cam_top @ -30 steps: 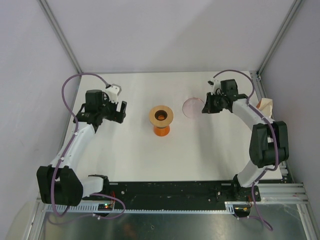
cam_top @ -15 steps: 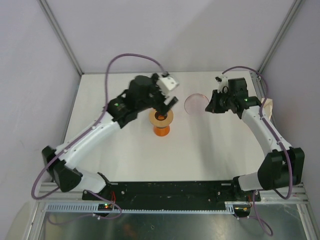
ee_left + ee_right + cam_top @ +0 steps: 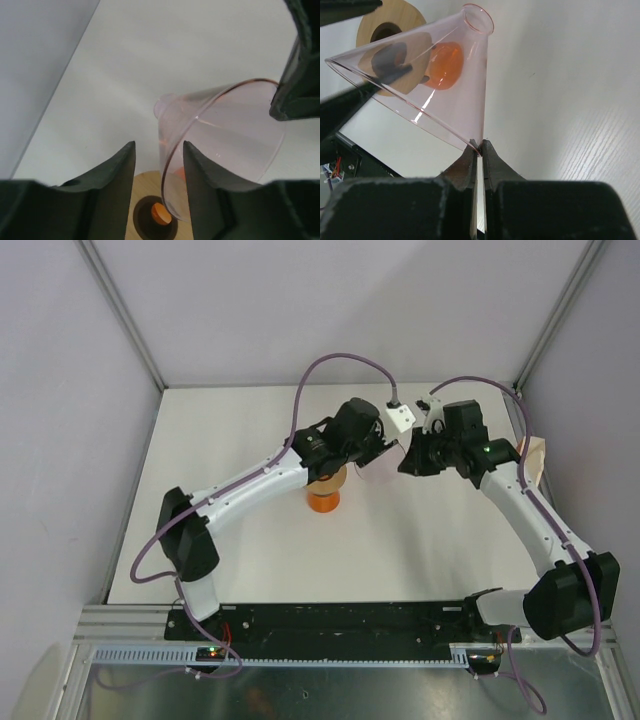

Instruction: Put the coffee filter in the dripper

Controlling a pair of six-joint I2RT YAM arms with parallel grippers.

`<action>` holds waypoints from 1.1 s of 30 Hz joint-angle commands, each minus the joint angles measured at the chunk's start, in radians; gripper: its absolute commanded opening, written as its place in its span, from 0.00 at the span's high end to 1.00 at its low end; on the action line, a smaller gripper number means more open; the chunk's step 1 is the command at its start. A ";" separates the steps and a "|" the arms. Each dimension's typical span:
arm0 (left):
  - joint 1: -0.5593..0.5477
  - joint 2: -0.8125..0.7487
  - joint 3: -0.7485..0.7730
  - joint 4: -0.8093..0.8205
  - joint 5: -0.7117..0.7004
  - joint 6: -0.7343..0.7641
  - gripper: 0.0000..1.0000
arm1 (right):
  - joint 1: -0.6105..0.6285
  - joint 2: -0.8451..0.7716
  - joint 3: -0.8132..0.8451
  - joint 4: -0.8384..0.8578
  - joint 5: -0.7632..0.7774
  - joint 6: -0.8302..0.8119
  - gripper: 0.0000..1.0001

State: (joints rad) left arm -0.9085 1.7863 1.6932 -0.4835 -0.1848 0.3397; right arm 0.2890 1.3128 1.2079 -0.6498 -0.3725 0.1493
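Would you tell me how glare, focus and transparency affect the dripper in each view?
Right wrist: dripper sharp, a thin white glare streak on its wall, the stand tinted through it. Left wrist: its rim crisp, the left hand dark and soft. Top external: even light, dripper faint against the white table.

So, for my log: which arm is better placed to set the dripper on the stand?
Probably left: the right gripper is shut on the dripper wall, but the left gripper is closing on it, nearer the orange stand.

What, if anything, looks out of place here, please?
The dripper is held tipped sideways, pinched at its rim by the right claw, not seated on the orange stand; the left claw is open by its rim.
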 commanded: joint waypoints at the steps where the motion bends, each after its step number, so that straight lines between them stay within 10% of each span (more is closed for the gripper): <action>1: -0.001 -0.009 0.059 0.019 -0.031 0.002 0.64 | 0.012 -0.052 0.011 0.018 -0.004 0.015 1.00; 7: -0.002 -0.031 0.027 0.018 -0.032 -0.027 0.99 | 0.015 -0.057 0.011 0.029 -0.029 0.011 1.00; 18: 0.149 -0.105 0.094 -0.114 0.123 -0.198 1.00 | 0.018 -0.277 0.012 0.121 -0.088 0.032 0.41; 33: 0.483 -0.250 0.048 -0.375 0.550 -0.527 1.00 | 0.168 -0.301 0.012 0.304 0.133 0.152 0.29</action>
State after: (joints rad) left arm -0.4507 1.5963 1.7485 -0.7948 0.1993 -0.0525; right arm 0.3820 0.9646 1.2064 -0.4641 -0.3939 0.2413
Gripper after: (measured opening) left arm 0.036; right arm 0.705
